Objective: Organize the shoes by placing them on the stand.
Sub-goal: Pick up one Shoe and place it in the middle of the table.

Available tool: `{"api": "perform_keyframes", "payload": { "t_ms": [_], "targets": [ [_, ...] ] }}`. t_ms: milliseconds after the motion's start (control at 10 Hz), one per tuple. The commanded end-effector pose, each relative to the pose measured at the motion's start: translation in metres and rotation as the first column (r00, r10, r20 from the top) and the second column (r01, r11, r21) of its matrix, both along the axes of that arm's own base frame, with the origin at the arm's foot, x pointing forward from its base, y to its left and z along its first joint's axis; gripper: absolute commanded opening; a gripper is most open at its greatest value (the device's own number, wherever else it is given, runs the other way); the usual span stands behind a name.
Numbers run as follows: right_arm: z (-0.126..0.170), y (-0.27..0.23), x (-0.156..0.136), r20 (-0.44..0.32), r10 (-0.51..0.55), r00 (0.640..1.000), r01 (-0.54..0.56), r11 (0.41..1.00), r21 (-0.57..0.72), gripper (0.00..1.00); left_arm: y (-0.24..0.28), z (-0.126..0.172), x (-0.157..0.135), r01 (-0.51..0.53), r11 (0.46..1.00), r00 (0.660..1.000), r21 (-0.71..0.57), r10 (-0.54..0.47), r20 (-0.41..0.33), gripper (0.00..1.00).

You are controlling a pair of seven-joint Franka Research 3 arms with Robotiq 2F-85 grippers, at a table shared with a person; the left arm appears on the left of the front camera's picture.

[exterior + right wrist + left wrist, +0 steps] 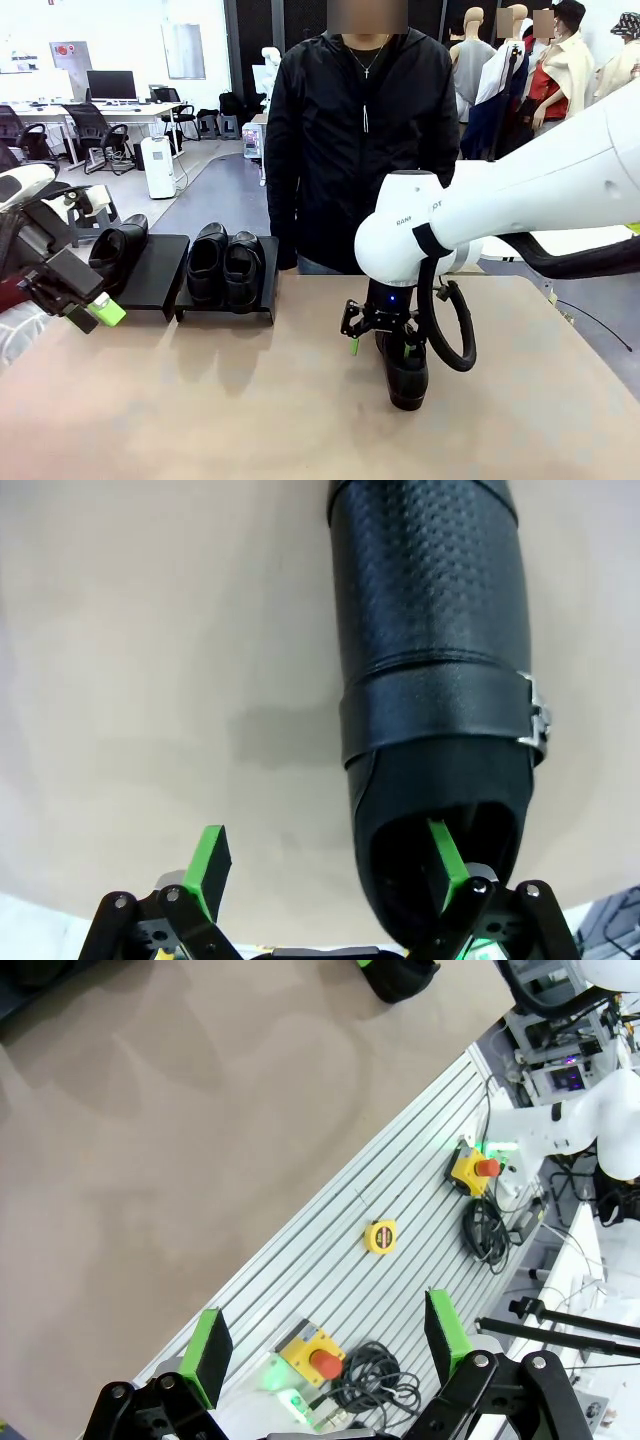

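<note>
Finger (446, 865) inside shoe (430, 630) opening

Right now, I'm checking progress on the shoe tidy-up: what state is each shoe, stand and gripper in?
Left stand: holds one shoe.
Right stand: holds a pair.
Fourth shoe: on the table, unplaced.
Right gripper: open, one finger inside the fourth shoe's opening.
Left gripper: open, empty.

Open office space beyond the tan table (200, 420). At far left, white desks (95, 108) bearing a dark monitor (111, 84), with black office chairs (95, 128) alongside. Grey floor (215, 195), white wall (120, 40), a white floor-standing unit (158, 167). Bright, even lighting.
</note>
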State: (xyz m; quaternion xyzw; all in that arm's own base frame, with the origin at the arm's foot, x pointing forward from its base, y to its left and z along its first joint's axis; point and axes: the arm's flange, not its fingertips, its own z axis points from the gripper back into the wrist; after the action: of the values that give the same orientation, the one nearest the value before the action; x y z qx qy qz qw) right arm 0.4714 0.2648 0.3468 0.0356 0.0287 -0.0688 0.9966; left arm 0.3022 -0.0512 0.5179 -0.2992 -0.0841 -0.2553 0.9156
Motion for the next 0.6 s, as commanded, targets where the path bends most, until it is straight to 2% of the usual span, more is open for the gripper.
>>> {"api": "perform_keyframes", "payload": {
  "t_ms": [0, 100, 200, 300, 500],
  "targets": [
    [-0.0004, 0.0038, 0.0029, 0.049, -0.011, 0.999, 0.012, 1.000, -0.019, 1.00, 0.0014, 0.0025, 0.0003, -0.001, 1.000, 1.000, -0.007, 0.001, -0.011, 1.00],
    [0.0010, 0.0041, 0.0031, 0.073, -0.004, 0.997, 0.004, 1.000, 0.010, 1.00, 0.0014, 0.0025, 0.0003, -0.001, 1.000, 1.000, -0.007, 0.001, -0.011, 1.00],
    [0.0024, 0.0031, 0.0029, 0.083, 0.001, 0.997, 0.000, 1.000, -0.011, 0.40, 0.0014, 0.0025, 0.0003, -0.001, 1.000, 1.000, -0.007, 0.001, -0.011, 1.00],
    [0.0029, 0.0035, 0.0026, 0.149, 0.000, 0.989, 0.003, 1.000, -0.024, 0.00, 0.0014, 0.0025, 0.0003, -0.001, 1.000, 1.000, -0.007, 0.001, -0.011, 1.00],
    [0.0024, 0.0027, 0.0028, 0.147, -0.004, 0.989, 0.009, 0.999, -0.034, 0.00, 0.0014, 0.0025, 0.0003, -0.001, 1.000, 1.000, -0.007, 0.001, -0.011, 1.00]
  ]
}}
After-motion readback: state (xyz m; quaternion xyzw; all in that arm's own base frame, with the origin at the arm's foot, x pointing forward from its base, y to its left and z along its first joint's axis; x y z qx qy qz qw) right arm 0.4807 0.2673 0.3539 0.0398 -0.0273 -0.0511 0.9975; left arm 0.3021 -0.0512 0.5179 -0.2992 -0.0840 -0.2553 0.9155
